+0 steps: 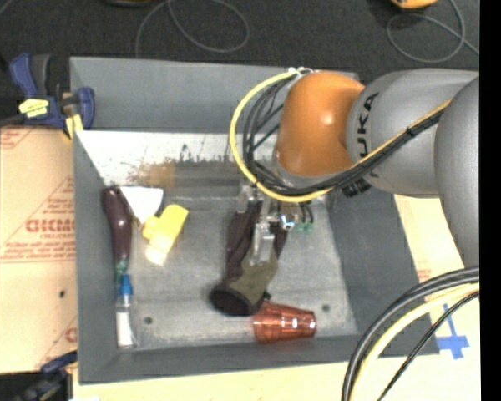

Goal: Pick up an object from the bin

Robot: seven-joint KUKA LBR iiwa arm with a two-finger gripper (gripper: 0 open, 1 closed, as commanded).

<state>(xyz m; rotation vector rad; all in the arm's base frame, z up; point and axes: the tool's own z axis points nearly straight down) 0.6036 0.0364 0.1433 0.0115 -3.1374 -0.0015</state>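
Note:
My gripper [265, 239] reaches down in the middle of the bin, under the arm's orange cover. It is right over the upper part of a long dark brown and olive soft thing [244, 284], which lies lengthwise towards the bin's front and whose top end is hidden by the gripper. A copper-coloured cup [285, 322] lies on its side just in front of that thing, near the front wall. A yellow plastic piece [164, 230] rests to the left of the gripper, well apart from it.
Along the left wall lies a dark brown handled tool [117, 220], with a clear tube with a blue cap [123, 309] in front of it. A white triangular scrap [144, 199] sits at the back left. The arm covers the bin's back right part.

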